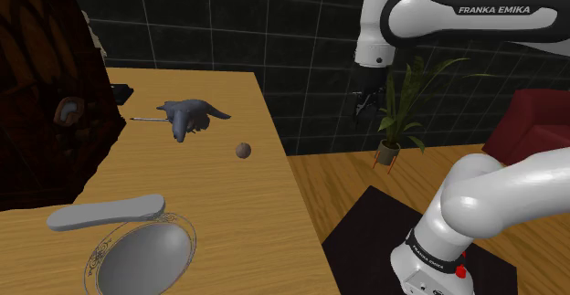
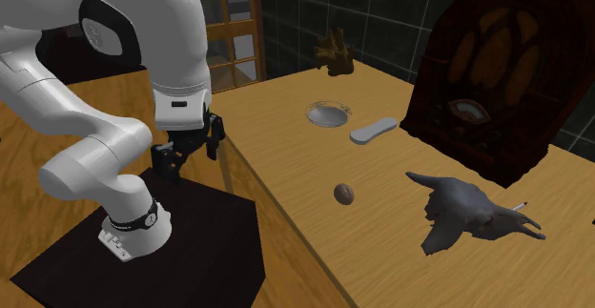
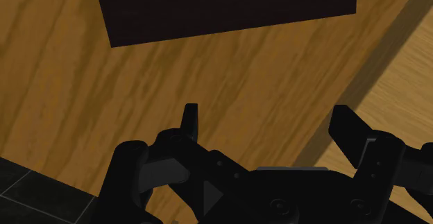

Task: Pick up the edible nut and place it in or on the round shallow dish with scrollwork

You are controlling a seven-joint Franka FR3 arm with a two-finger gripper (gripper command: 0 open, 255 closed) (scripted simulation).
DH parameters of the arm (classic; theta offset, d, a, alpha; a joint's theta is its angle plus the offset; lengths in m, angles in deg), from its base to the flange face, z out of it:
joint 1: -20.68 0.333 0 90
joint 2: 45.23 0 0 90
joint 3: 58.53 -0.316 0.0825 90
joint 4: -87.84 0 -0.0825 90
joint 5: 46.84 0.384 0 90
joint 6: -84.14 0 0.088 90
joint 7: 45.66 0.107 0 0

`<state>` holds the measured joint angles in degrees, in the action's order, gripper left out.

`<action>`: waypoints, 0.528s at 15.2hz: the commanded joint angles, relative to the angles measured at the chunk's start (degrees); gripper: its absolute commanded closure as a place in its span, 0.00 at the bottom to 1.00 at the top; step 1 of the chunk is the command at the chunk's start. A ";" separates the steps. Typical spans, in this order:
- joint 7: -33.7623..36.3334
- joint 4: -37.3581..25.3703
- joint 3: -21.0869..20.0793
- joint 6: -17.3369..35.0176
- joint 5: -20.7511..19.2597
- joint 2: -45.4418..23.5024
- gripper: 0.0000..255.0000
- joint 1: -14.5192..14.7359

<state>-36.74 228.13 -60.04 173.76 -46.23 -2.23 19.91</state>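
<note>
On table (image 1: 247,197): nut (image 1: 242,150) near-round, long axis unclear; jaws apart.

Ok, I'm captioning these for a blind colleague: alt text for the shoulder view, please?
A small brown nut lies on a wooden table, apart from a round grey dish; the black gripper hangs beyond the table's edge.

a lived-in home room: wooden floor (image 1: 343,170), potted plant (image 1: 395,120), red armchair (image 1: 534,124); an old dome-topped radio (image 2: 496,68)
</note>
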 commanded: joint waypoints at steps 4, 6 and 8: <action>3.73 -1.98 -2.77 3.59 1.59 -5.71 0.00 0.58; 6.18 -3.71 -4.52 5.80 2.34 -9.73 0.00 0.85; 8.63 -5.76 -6.20 7.83 2.83 -13.90 0.00 1.05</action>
<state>-29.22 223.30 -65.53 180.21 -43.56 -13.78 20.96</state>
